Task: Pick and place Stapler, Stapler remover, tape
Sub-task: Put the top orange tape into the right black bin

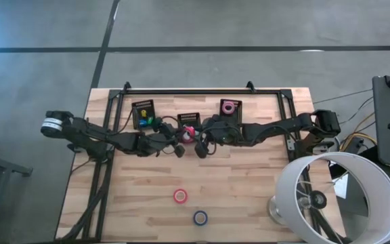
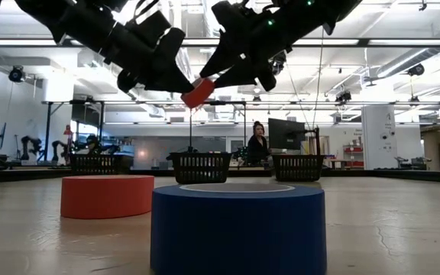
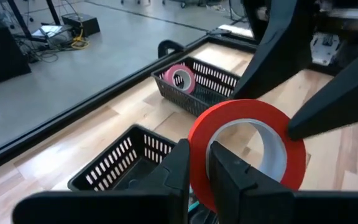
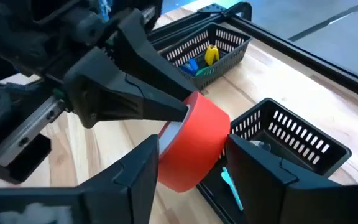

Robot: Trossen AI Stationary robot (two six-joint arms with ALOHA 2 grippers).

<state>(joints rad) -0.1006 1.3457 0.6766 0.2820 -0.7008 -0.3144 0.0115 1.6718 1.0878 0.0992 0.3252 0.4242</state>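
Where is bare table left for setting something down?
Free: the wood left of the red tape roll and between the blue roll and the lamp. Crowded: the back, where three baskets sit and both grippers meet around a held red roll.

My wooden table sits on a grey concrete floor crossed by dark lines. At lower right stands a white lamp shade. Beyond, ceiling strip lights glow; a person sits by a monitor.

Robotics lab: other robot arms behind.
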